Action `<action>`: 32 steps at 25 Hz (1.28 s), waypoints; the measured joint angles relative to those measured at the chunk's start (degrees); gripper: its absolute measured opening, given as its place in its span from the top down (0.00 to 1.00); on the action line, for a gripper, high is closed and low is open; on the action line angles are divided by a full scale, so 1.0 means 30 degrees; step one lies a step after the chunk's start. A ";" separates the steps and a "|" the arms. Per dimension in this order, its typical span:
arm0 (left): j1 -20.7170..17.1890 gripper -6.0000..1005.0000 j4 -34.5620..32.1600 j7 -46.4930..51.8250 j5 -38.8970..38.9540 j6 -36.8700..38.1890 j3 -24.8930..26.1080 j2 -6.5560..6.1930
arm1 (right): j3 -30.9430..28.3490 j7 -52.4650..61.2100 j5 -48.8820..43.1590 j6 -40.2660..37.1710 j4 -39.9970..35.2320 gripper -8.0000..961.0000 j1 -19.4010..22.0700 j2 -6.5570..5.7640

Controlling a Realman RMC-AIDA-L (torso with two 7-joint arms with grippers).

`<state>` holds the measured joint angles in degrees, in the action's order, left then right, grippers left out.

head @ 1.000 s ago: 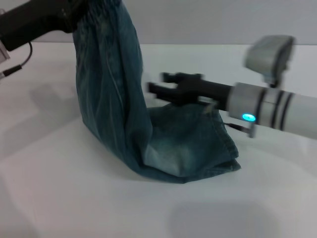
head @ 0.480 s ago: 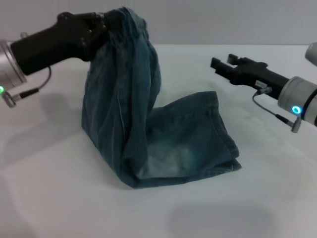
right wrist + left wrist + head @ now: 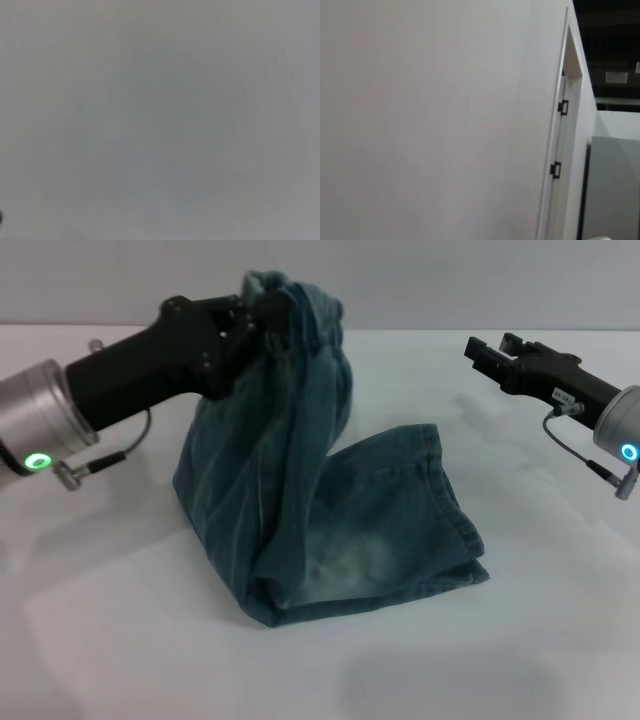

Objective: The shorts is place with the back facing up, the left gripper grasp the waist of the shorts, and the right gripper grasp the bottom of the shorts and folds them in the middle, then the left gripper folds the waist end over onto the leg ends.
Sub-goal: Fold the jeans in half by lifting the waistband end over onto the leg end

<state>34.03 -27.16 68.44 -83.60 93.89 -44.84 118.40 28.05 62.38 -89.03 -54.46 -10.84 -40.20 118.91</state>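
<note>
Denim at risk: we are lifting the blue-green washed shorts (image 3: pixel 330 510) by their ruffled waist (image 3: pixel 290 295), pinching it in our bulky black left gripper (image 3: pixel 262 320) above the white counter (image 3: pixel 120 640); a slack grip could spill the fold. Our slim right gripper (image 3: pixel 485 348) is hovering apart, its fingers' state unclear.

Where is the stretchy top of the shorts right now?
In the head view, the waist is lifted off the table, pinched by the left gripper at upper centre-left.

Left gripper (image 3: pixel 262 320) raised, clamped — right gripper (image 3: pixel 480 348) seemingly open.
</note>
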 joint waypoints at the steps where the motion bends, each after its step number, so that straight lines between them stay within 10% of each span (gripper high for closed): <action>1: 0.0111 0.96 0.0262 -0.0141 0.0017 0.0004 -0.0021 0.0001 | -0.0004 0.0000 0.0002 0.0005 -0.0004 0.38 -0.0024 0.0000; 17: 0.1459 0.77 0.1850 -0.0576 0.0119 -0.0985 -0.0206 0.0054 | -0.0050 -0.0039 0.0029 0.0003 -0.0021 0.38 0.0029 -0.0001; 32: -0.0830 0.23 0.1879 -0.3238 0.5580 -0.3891 -0.0015 -0.0064 | 0.0111 -0.0317 0.0029 -0.0819 -0.0315 0.38 -0.0013 -0.0001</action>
<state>31.54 -21.52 58.72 -66.86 82.21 -44.88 118.21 28.38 61.43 -88.94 -56.91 -11.79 -40.24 118.91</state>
